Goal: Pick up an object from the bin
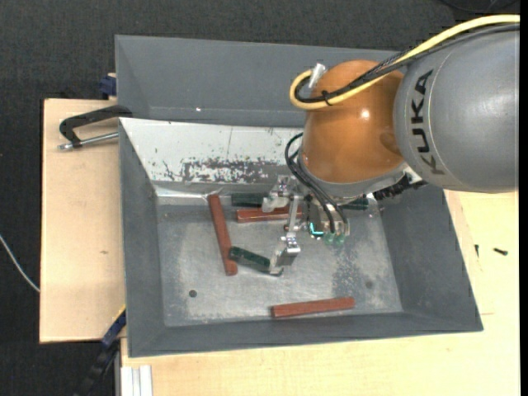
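My gripper (286,226) hangs low over the middle of the bin, below the orange wrist cover, and its two metal fingers stand open. The upper fingertip (281,196) is above the middle of a red-brown bar (257,215). The lower fingertip (288,256) is right beside the right end of a dark green block (249,259); I cannot tell whether they touch. Nothing is gripped between the fingers. A second dark green block (246,198) lies just above the red-brown bar.
A long red-brown stick (220,233) lies slanted left of the gripper. Another red-brown stick (313,308) rests near the bin's front wall. The arm and its cover hide the bin's back right part.
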Tool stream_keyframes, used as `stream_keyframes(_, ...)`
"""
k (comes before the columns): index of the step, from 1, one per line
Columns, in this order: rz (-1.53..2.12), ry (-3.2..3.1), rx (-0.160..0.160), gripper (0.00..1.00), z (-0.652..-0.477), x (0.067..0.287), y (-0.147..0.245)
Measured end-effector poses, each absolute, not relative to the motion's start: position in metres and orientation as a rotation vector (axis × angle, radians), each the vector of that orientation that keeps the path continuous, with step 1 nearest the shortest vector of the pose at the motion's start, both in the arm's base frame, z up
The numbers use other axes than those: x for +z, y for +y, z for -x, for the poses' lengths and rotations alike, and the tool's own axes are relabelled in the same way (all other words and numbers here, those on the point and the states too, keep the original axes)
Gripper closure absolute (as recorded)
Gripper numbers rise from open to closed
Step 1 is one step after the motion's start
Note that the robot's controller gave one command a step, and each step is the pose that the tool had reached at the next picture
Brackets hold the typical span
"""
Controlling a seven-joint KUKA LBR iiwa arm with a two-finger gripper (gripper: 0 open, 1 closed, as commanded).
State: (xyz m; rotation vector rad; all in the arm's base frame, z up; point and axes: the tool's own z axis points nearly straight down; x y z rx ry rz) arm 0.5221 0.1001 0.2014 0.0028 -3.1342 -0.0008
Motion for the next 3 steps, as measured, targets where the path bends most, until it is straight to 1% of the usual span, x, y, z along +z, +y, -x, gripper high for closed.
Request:
stream_keyframes(1,0.0,-3.143,-0.003,0.0,-0.524,0.206,0.1)
stream_keyframes(2,-0.105,-3.146,-0.003,0.0,-0.525,0.149,0.093)
stream_keyframes(3,-0.167,-3.138,-0.002,1.0,-0.525,0.083,0.079)
